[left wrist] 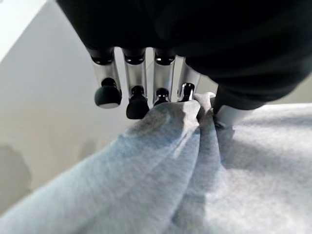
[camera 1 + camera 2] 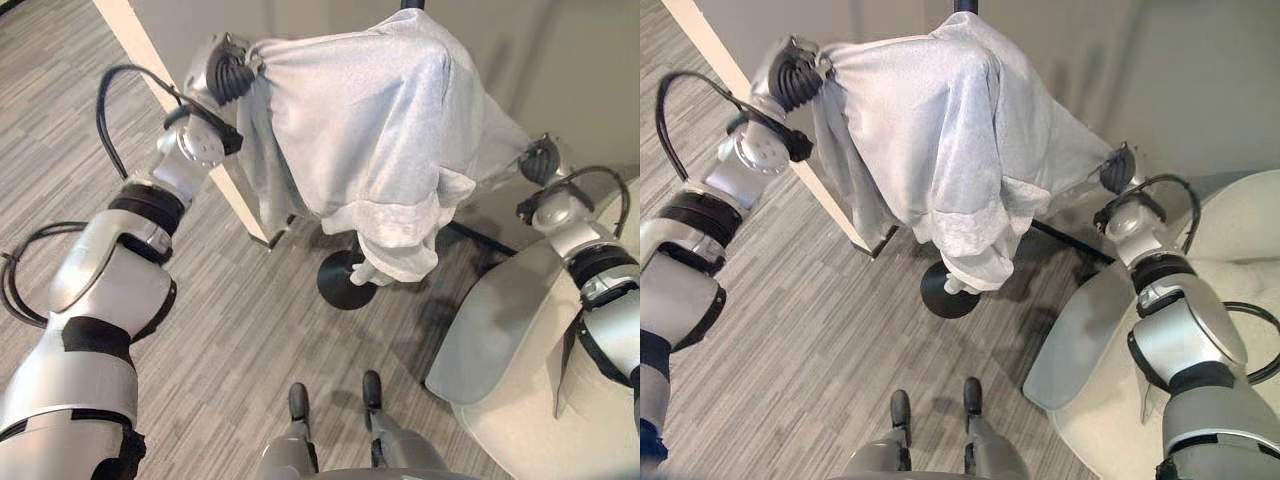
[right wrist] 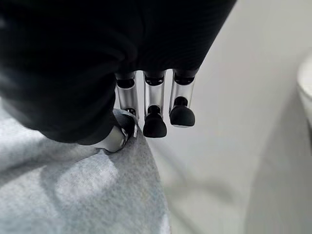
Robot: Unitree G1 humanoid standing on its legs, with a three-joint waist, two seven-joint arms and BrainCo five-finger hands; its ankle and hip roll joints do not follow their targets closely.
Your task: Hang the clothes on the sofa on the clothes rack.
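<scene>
Draped over the top of the clothes rack [image 2: 401,4], spread wide between both hands: a pale grey sweatshirt [image 2: 370,130], soft fleecy knit, long axis running side to side, bulk hanging down the pole toward the round black base [image 2: 345,280]. Pulled taut at each end, so any release hinges on the cloth sitting centred over the pole; seemingly weighted a little toward the left. Off to the right, a beige sofa [image 2: 545,420], smooth and rounded, with a grey cushion. Underfoot, grey striped plank floor [image 2: 60,130]. At the upper left edge of the cloth, left hand [image 1: 185,95] pinching a gathered fold between thumb and nearest finger, other fingers straight. At the right edge, right hand [image 3: 127,114] likewise nipping the hem, remaining fingers extended clear.
</scene>
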